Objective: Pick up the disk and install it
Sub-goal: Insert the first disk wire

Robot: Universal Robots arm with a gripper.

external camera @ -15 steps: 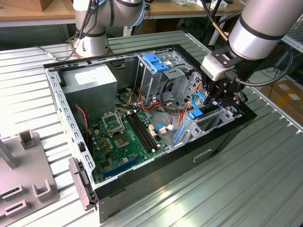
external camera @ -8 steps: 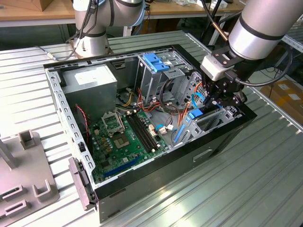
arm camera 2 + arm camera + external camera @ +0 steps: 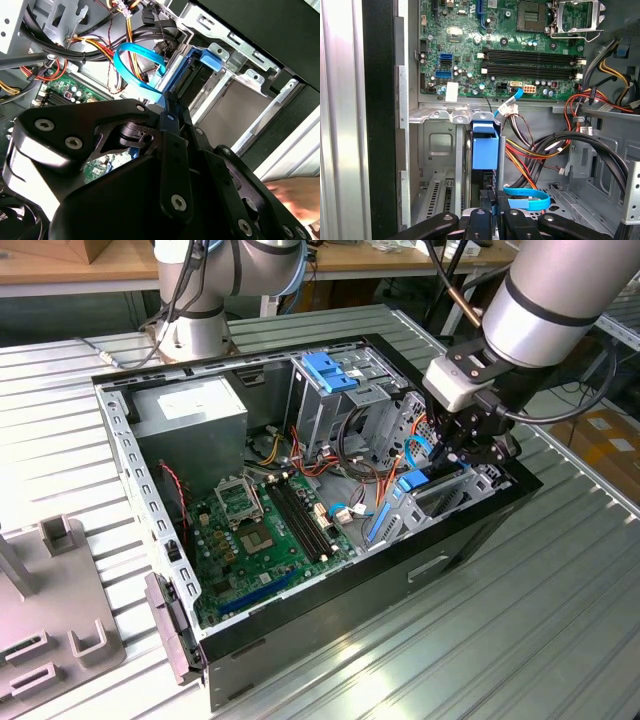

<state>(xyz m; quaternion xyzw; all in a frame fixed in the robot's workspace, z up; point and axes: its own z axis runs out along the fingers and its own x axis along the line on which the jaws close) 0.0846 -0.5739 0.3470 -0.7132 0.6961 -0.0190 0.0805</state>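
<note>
Gripper (image 3: 491,217) pinches the disk (image 3: 485,150), held on edge. Both sit inside the computer case (image 3: 125,455), at the exterior view's right.

Ribbed metal table (image 3: 560,640) carries an open computer case (image 3: 350,605). Grey fixture plate (image 3: 60,620) lies at the exterior view's left.

No print can be read anywhere. The grey power-supply box (image 3: 195,412), far inside the open case toward the exterior view's left, carries a white label (image 3: 188,398) with lines too small to make out. A white sticker (image 3: 451,92) on the green motherboard (image 3: 470,55) looks blank.
</note>
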